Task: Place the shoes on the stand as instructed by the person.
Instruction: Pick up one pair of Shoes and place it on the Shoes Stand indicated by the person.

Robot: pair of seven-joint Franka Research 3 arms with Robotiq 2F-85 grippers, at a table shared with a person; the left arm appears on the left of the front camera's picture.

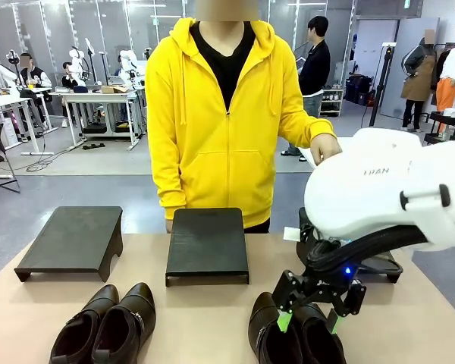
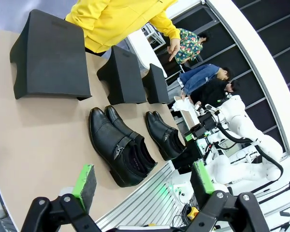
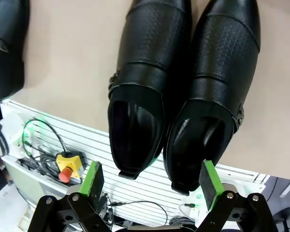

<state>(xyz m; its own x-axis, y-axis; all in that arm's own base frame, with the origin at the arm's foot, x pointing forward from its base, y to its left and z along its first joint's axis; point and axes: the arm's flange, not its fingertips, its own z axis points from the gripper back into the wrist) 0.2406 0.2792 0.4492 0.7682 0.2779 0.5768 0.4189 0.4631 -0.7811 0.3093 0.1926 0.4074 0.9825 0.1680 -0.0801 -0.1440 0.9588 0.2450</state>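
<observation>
Right claw (image 1: 311, 324) spread over heels of right pair (image 3: 154, 72), lined up to pinch both; left claw (image 2: 144, 180) spread and empty, parked clear; person's hand (image 2: 174, 47) seems to point at end stand (image 2: 154, 84), likely the target.

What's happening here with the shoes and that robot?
The right gripper hangs open just above the right pair of shoes at the near edge of the table, gripping nothing. The left pair lies untouched beside it. No shoe is on the black stands yet. The person in yellow stands opposite, one hand out.
</observation>
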